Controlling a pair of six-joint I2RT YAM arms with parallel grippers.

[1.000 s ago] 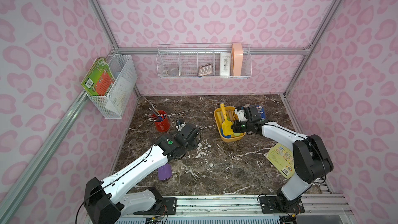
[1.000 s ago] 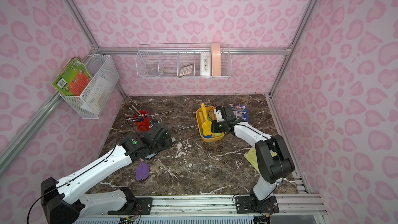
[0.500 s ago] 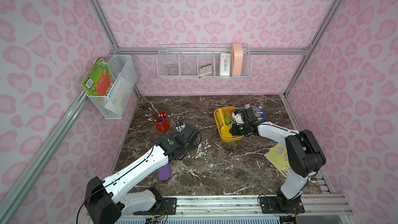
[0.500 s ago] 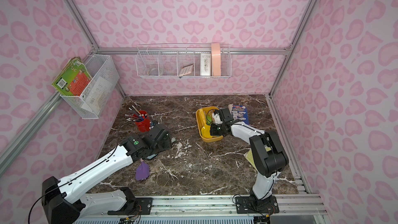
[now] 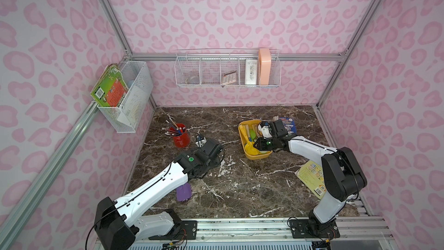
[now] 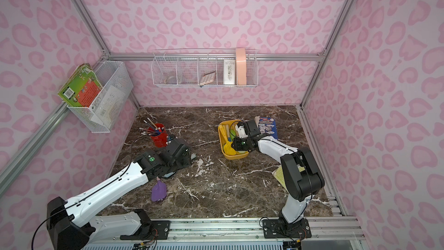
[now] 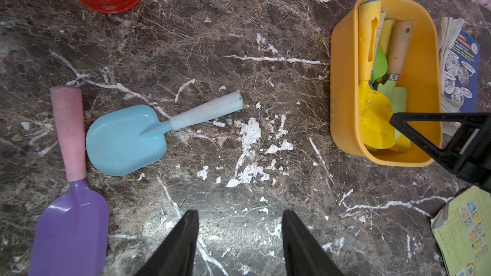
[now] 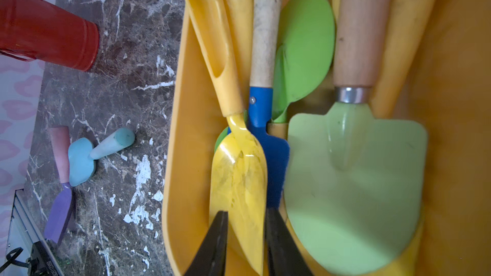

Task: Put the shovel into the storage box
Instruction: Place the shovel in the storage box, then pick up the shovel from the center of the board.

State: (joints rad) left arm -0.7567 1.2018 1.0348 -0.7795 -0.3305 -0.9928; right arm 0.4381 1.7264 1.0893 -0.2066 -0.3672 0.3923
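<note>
**Yellow shovel down in the box, two more out on the desk**

On your marble desk [image 5: 240, 183] the storage box [image 5: 258, 156] sits toward the far right. It is already crowded. A pale green trowel [image 8: 353, 189] with a wooden handle, a dark blue shovel [image 8: 276, 150] and the yellow shovel [image 8: 239, 171] lie lengthwise inside, their handles all pointing the same way. The yellow shovel rests along one long wall with its whole length inside the rim, so you can count that one as delivered.

Two shovels lie outside the box. The purple shovel [image 7: 69, 221] with a pink handle and the light blue shovel [image 7: 125, 139] are side by side on the desk, not far from the red pencil cup [image 5: 180, 138] and well apart from the box. If all of them are meant to go in, these two are what you have left.

Your right pincer [image 8: 245, 212] is down in the box with its jaws only slightly parted. The tip of the yellow blade lies between them and it looks released, though you cannot rule out a light touch. Your left pincer [image 7: 240, 212] hangs over bare desk near the blue shovel, about half open and holding nothing.
</note>
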